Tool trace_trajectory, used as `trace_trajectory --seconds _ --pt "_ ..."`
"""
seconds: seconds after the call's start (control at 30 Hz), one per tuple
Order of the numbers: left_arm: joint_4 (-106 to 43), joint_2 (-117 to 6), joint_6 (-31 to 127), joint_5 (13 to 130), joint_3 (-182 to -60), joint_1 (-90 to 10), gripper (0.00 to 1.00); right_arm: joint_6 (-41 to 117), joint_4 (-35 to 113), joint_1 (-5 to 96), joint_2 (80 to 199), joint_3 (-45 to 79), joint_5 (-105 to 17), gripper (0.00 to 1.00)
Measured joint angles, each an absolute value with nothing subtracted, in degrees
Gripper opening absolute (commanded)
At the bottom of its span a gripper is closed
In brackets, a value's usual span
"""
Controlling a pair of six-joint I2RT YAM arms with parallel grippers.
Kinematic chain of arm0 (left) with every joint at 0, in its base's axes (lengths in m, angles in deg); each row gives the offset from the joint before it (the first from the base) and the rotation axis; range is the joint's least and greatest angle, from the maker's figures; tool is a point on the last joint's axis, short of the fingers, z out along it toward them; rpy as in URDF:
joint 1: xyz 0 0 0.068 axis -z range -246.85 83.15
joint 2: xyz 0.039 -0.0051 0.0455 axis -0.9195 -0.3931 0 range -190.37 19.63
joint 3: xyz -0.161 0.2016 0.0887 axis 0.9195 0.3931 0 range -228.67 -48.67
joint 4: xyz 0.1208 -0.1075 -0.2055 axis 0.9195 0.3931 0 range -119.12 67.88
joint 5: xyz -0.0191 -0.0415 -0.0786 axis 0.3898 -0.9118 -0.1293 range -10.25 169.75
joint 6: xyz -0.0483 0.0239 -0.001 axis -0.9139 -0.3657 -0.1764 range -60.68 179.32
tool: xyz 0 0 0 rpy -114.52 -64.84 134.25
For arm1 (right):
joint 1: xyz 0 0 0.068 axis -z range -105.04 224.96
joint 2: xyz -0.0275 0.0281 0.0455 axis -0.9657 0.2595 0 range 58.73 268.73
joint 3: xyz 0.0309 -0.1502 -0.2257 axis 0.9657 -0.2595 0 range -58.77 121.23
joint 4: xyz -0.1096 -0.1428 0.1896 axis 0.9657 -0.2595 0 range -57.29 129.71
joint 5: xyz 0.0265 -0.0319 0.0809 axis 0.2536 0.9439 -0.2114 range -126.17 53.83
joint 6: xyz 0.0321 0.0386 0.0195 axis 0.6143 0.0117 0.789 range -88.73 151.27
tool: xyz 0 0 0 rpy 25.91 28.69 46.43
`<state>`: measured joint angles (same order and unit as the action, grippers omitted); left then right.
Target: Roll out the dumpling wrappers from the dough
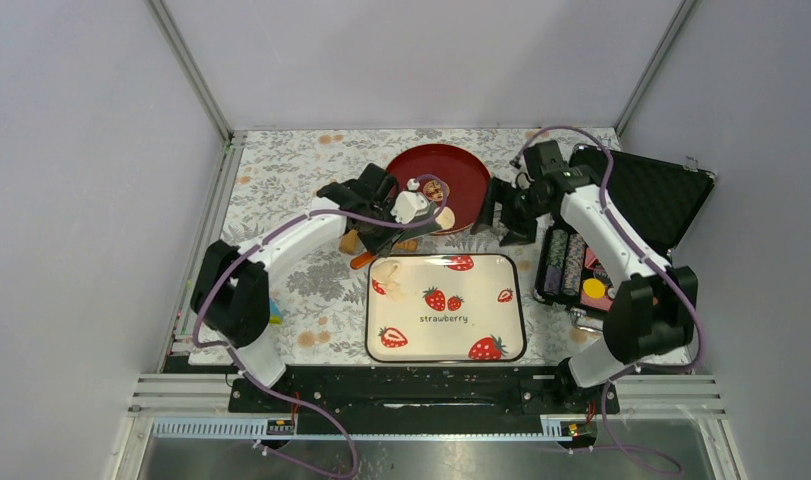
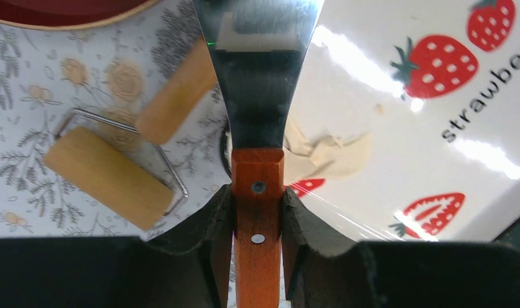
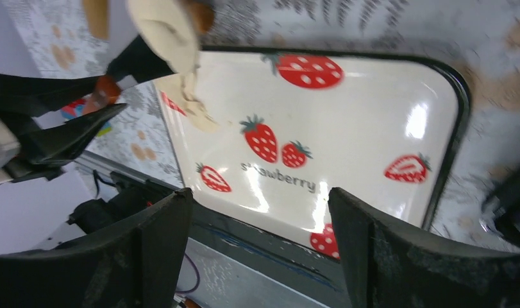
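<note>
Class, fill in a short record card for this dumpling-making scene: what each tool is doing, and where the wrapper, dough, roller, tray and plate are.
left tool: shut on the orange handle of the scraper
right tool: open, empty, near the far right corner of the strawberry tray
dumpling wrapper: lying on the scraper's metal blade
dough: ragged patch on the tray, near its far left corner
roller: on the flowered cloth, left of the tray
red plate: beyond the tray

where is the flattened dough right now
In the top view the dough lies on the strawberry tray, near its far left corner, just right of the scraper in the left gripper.
</note>
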<state>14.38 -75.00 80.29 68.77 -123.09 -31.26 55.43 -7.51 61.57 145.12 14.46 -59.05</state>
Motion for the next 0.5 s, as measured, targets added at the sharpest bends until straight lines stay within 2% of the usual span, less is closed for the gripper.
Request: trace_trajectory --seconds 0.23,0.37,0.43,0.5 --pt "16.2 -84.7 80.1 68.9 -135.0 -35.6 0.00 59.2 -4.5 57.9 160.0 30.8 -63.6 0.62" --pt "16.7 -89.6 79.2 69.6 -140.7 -36.8 0.00 61.9 -2.0 57.5 168.6 39.4 -66.9 0.44" --pt "17.2 -91.9 78.6 69.8 -143.2 -37.3 0.00 63.5 -0.7 57.5 172.4 42.7 -68.6 0.28" --pt "17.6 -93.9 78.0 69.9 -145.2 -37.7 0.00 66.0 2.0 57.5 175.7 45.1 -70.5 0.22"
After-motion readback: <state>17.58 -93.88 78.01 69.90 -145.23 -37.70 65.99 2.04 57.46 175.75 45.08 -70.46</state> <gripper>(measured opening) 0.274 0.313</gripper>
